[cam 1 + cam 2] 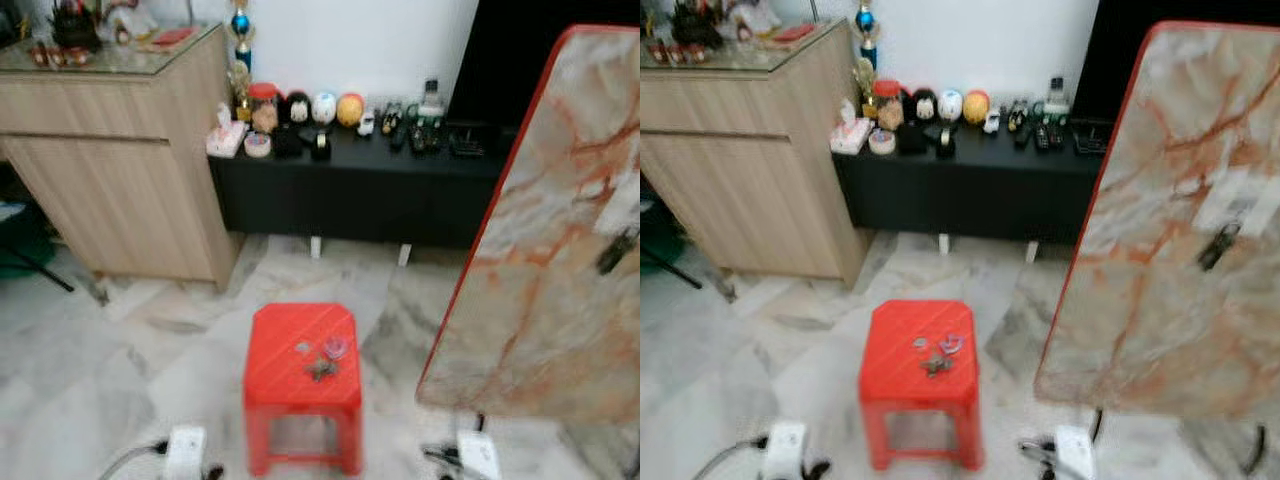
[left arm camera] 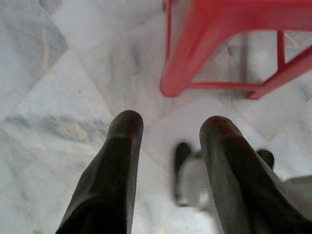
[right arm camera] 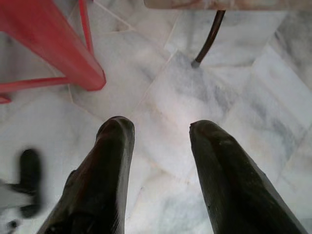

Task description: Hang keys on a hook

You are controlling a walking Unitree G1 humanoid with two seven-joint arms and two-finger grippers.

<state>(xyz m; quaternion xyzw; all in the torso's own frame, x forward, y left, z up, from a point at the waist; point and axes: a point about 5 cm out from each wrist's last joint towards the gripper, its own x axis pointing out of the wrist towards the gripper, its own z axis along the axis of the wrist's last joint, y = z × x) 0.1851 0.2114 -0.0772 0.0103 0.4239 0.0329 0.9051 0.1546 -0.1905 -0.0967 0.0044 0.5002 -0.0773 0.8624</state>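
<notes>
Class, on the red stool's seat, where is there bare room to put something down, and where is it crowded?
The red stool is bare along its left half and front edge. The keys crowd the right-centre. The black bench behind is packed with trinkets.

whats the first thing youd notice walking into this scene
The bright red stool stands alone mid-floor on pale marble tiles, with a small bunch of keys lying on its seat. To its right leans a big marble-patterned tabletop edged in red, with dark keys hanging from a hook on its face. Behind, a low black cabinet carries a row of small figurines.
</notes>
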